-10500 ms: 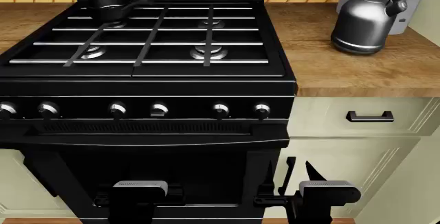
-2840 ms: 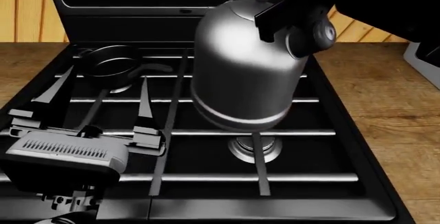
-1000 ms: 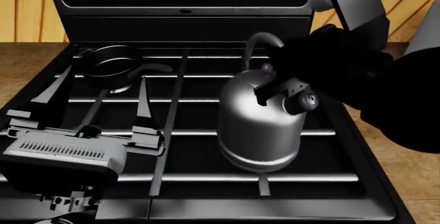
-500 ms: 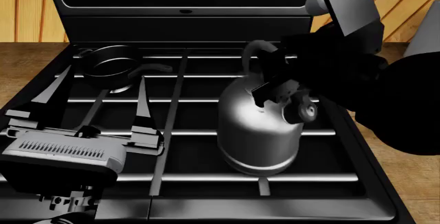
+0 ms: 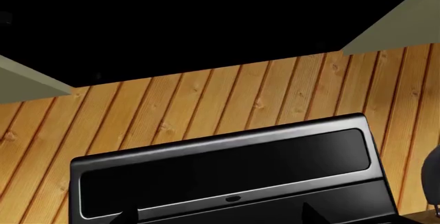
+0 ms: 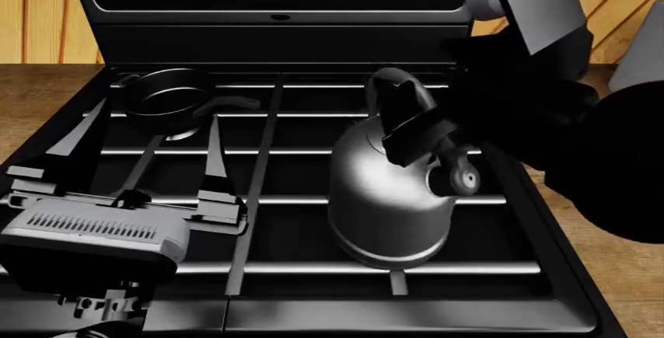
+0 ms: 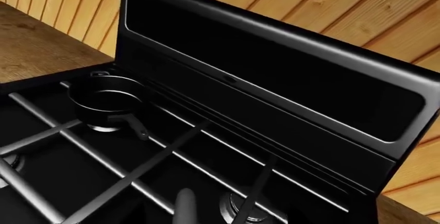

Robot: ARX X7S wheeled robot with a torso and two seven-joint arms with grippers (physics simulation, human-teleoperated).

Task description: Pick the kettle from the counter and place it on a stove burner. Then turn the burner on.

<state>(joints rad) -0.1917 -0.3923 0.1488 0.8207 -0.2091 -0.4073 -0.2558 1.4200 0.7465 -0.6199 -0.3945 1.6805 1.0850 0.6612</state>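
Observation:
The grey kettle (image 6: pixel 393 202) stands on the black grate bars at the front right of the stove and hides the stove burner beneath it. My right gripper (image 6: pixel 413 124) is at the kettle's arched handle (image 6: pixel 386 81) and is open around it. In the right wrist view the handle's top (image 7: pixel 184 206) shows at the frame's edge, with another burner (image 7: pixel 248 207) beside it. My left gripper (image 6: pixel 155 120) is open and empty over the stove's front left. Its fingertips (image 5: pixel 127 216) point at the stove's back panel (image 5: pixel 227 172). The brown counter (image 6: pixel 612 276) flanks the stove.
A small black saucepan (image 6: pixel 171 101) sits on the back left burner and also shows in the right wrist view (image 7: pixel 103 100). A pale grey appliance (image 6: pixel 645 66) stands on the counter at the far right. A wood-plank wall (image 5: pixel 206 100) rises behind the stove.
The kettle has come down from above the stove onto the front right grate. My right gripper has shifted slightly at the handle. The left arm has not moved.

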